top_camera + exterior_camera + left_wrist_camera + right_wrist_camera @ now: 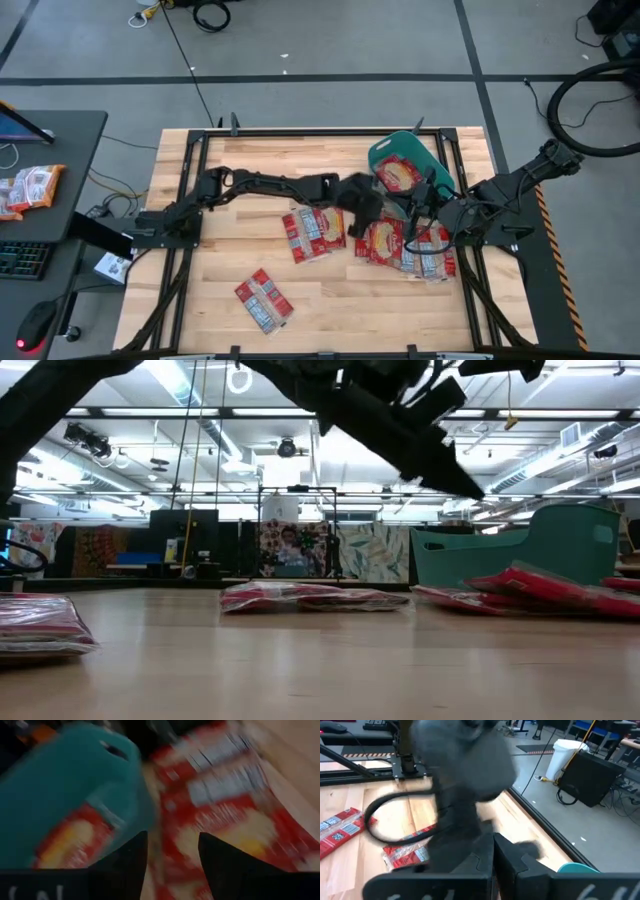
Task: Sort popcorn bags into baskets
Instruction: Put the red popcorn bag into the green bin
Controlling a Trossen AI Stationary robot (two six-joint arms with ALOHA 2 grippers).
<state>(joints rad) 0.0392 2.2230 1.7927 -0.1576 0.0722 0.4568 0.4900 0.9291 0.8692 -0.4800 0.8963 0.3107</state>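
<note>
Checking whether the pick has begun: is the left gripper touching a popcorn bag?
No. The left wrist view shows the left gripper open over a popcorn bag beside the basket, but it is still well above the bag.

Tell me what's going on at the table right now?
The left gripper, open and empty, hangs over the popcorn bags piled beside the teal basket. One bag already lies in the basket. The right gripper is close by, between the basket and the pile. More bags lie mid-table and nearer the front edge.
</note>
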